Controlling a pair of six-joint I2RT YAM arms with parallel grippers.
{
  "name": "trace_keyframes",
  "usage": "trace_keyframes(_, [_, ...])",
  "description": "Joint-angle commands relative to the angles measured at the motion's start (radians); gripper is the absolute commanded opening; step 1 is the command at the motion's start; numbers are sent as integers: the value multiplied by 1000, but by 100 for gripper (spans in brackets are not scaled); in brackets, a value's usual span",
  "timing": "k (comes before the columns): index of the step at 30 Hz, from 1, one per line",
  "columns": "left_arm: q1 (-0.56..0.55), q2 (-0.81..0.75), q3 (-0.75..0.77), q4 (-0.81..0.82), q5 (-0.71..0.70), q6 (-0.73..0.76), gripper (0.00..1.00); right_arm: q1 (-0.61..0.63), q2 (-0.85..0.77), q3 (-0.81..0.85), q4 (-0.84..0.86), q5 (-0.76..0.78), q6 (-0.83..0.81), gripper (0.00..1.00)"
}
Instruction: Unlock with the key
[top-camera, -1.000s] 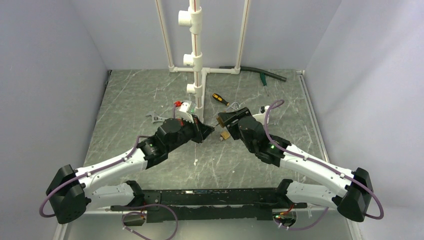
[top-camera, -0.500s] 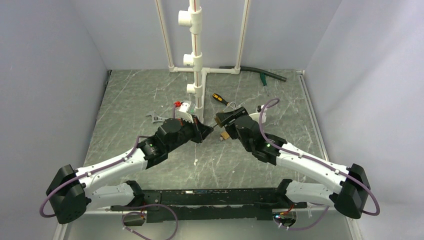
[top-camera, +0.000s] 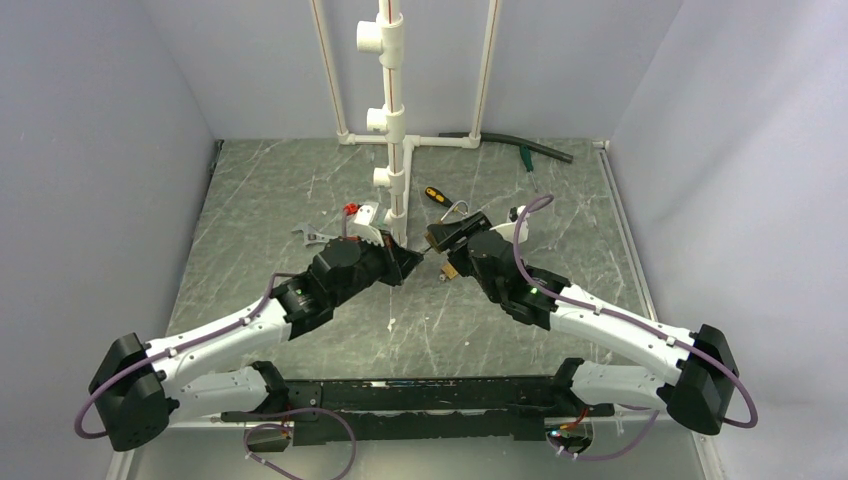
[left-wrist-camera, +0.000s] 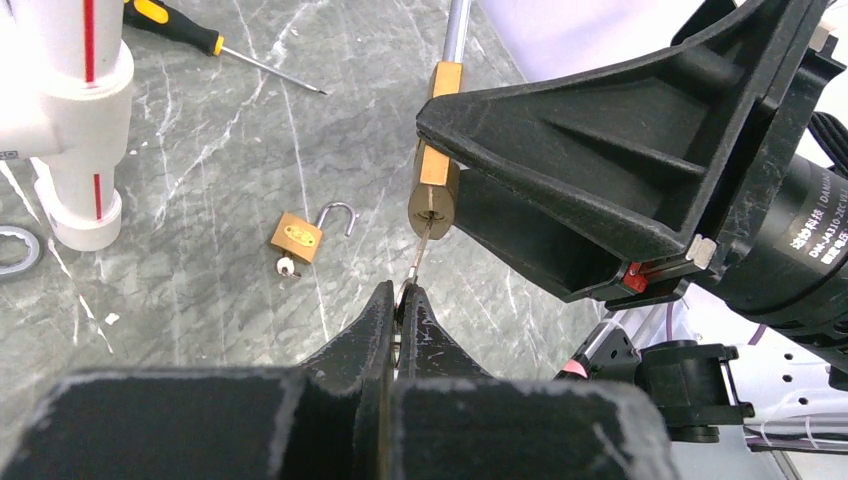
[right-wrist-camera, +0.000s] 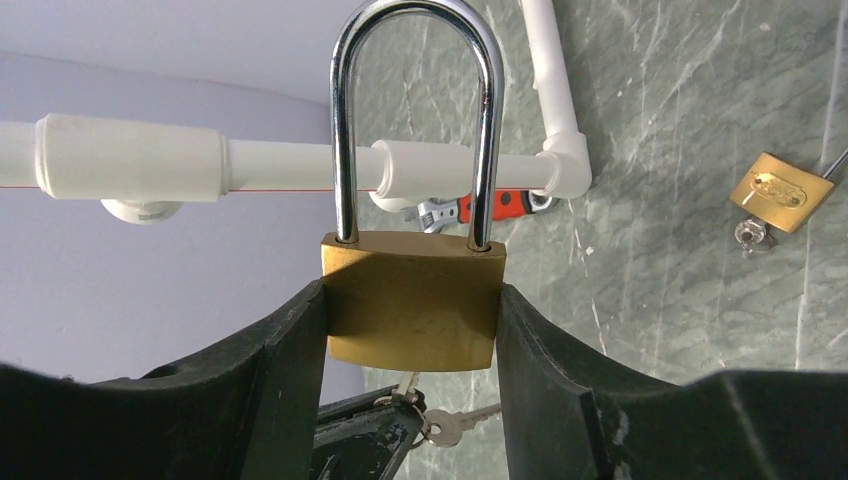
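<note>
From above: finds the left gripper (top-camera: 408, 262) and right gripper (top-camera: 438, 240) tip to tip at mid-table (top-camera: 260, 190), just in front of the white pipe stand (top-camera: 395, 120). Leaves little room there, with a red-handled wrench (top-camera: 310, 237) close on the left, a black-and-yellow screwdriver (top-camera: 437, 196) just behind, and a small brass padlock (top-camera: 450, 271) lying below the meeting point. Opens out toward the near edge and both side walls; keeps a black hose (top-camera: 520, 146) along the rear edge.

From the left wrist: shows the left fingers pressed fully together on the head of the key (left-wrist-camera: 418, 262). Points the blade up and away from the tips, its end at the keyhole in the bottom face of the large brass padlock (left-wrist-camera: 437, 170); cannot tell how deep. Places the small padlock, shackle swung open, flat on the marble to the left, well apart.

From the right wrist: shows the right jaws partly spread and clamped on the large padlock's two side faces, shackle upright with both legs seated. Puts the key just under the body's bottom edge, a second key (right-wrist-camera: 455, 422) hanging beside it.
</note>
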Motion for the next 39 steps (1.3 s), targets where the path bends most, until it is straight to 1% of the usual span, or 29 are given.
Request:
trace_keyframes(1, [2,-21,21,51,-45,9,0,27,-15,42,140,-51,-35,0])
trace_keyframes(12, [1,-74,30,-4,-97,36,0,61,28,84,103,-25,-111,0])
trace_keyframes(21, [2,-89,22,-1,-103,32,0,81,59,101,103,-16,-140,0])
trace_keyframes(23, [2,-95,25,-14,-110,32,0,81,58,102,78,-5,-140,0])
trace_keyframes(31, [2,-125,19,-36,-132,37,0,81,56,103,76,4,-145,0])
trace_keyframes(36, [2,-130,5,-22,-133,30,0,83,59,106,77,-2,-137,0])
trace_keyframes(39, [1,-127,-7,-5,-130,24,0,83,59,107,70,5,-105,0])
